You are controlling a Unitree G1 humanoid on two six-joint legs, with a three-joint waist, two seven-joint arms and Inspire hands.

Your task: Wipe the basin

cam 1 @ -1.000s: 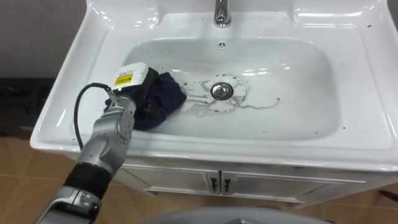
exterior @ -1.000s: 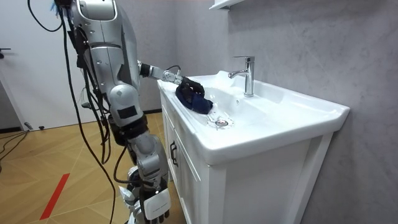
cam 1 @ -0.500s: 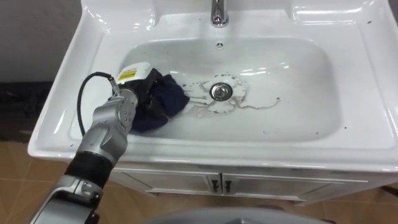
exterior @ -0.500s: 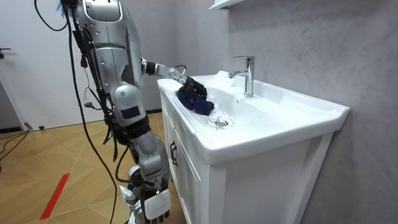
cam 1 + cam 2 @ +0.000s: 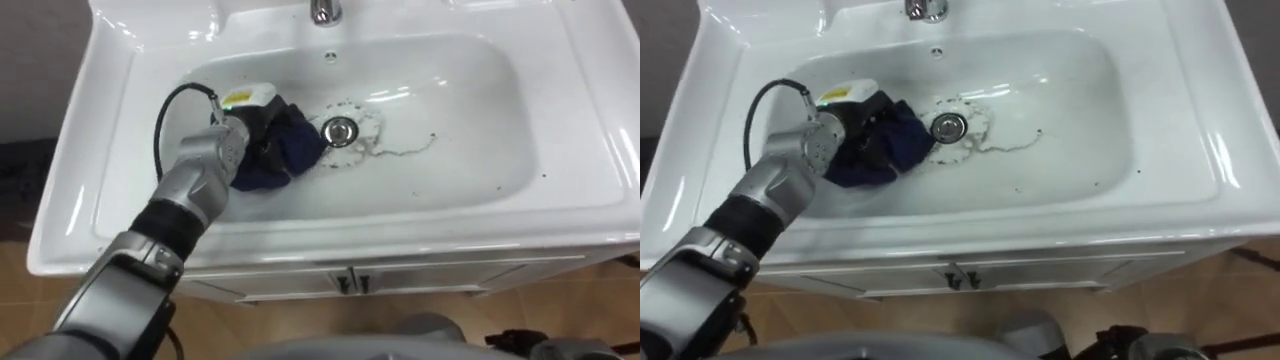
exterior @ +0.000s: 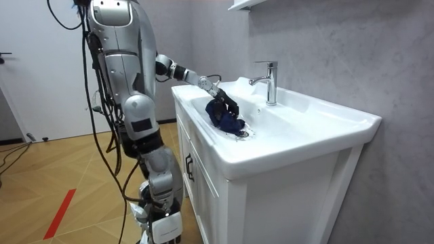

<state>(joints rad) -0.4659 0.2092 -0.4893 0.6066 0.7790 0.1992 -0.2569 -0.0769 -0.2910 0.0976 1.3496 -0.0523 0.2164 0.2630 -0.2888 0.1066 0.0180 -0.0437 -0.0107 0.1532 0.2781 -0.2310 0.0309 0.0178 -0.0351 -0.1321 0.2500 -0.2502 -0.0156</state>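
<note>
Basin wiping is mid-stroke, as we judge it: the left hand is down in the bowl just left of the drain, clenched round a bunched dark blue cloth whose leading edge touches the drain's rim. Thin dark streaks run out to the right of the drain, and small specks dot the bowl further right of it, so most of the soiled part looks unwiped. The next move, we think, calls for pressing the cloth down and dragging it across the drain onto those streaks, with a grip firm enough that the cloth does not slip loose. The right hand hangs low, well below the drain, beside the cabinet; its state we cannot tell.
</note>
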